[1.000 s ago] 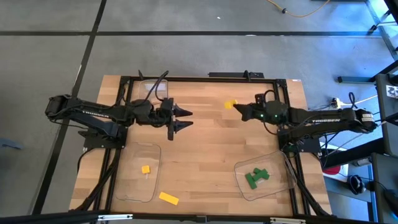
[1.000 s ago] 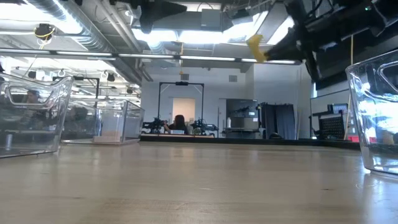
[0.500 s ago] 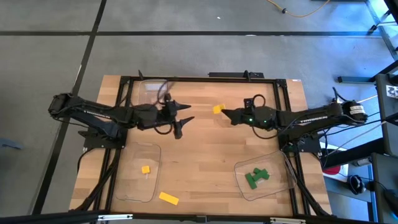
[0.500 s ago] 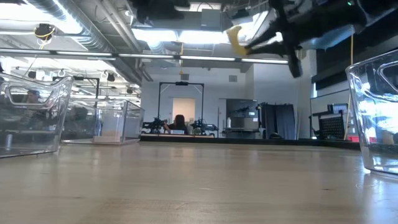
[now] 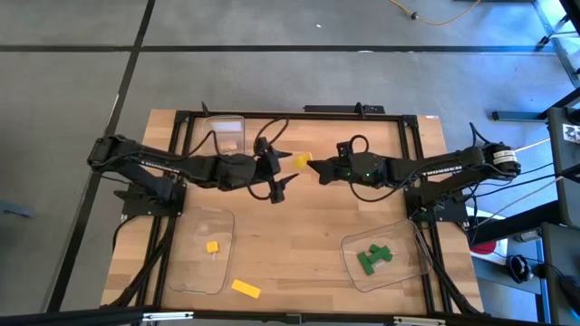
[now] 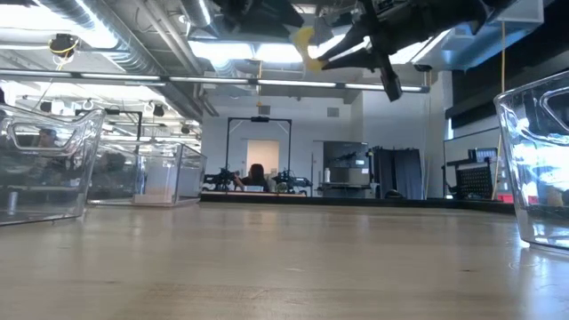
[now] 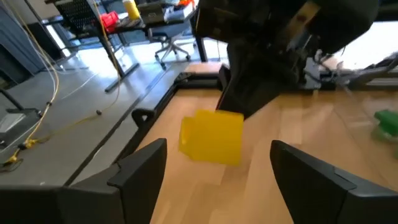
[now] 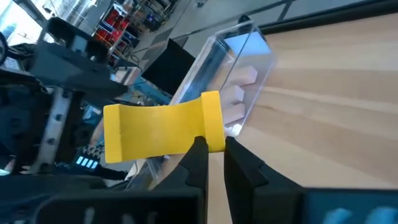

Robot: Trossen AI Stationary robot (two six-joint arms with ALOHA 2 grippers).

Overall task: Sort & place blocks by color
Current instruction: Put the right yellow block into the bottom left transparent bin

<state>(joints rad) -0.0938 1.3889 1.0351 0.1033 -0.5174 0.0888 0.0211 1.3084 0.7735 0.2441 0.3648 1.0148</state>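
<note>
Our right gripper (image 5: 311,167) pinches a yellow block (image 5: 300,160) up in the air, over the middle of the table's (image 5: 308,226) far half. Our left gripper (image 5: 282,167) is spread wide right in front of it, with the block between its fingers (image 7: 140,172) but not touching them.

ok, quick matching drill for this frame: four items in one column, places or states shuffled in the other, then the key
Items
1. right gripper
2. left gripper
3. green blocks
4. long yellow block

States
A. lying on bare table wood, near edge
B. open, held above mid-table
C. in the clear tray on the right
D. shut on the held yellow block

Pairs: 1-D, 2-B, 3-C, 4-A
</note>
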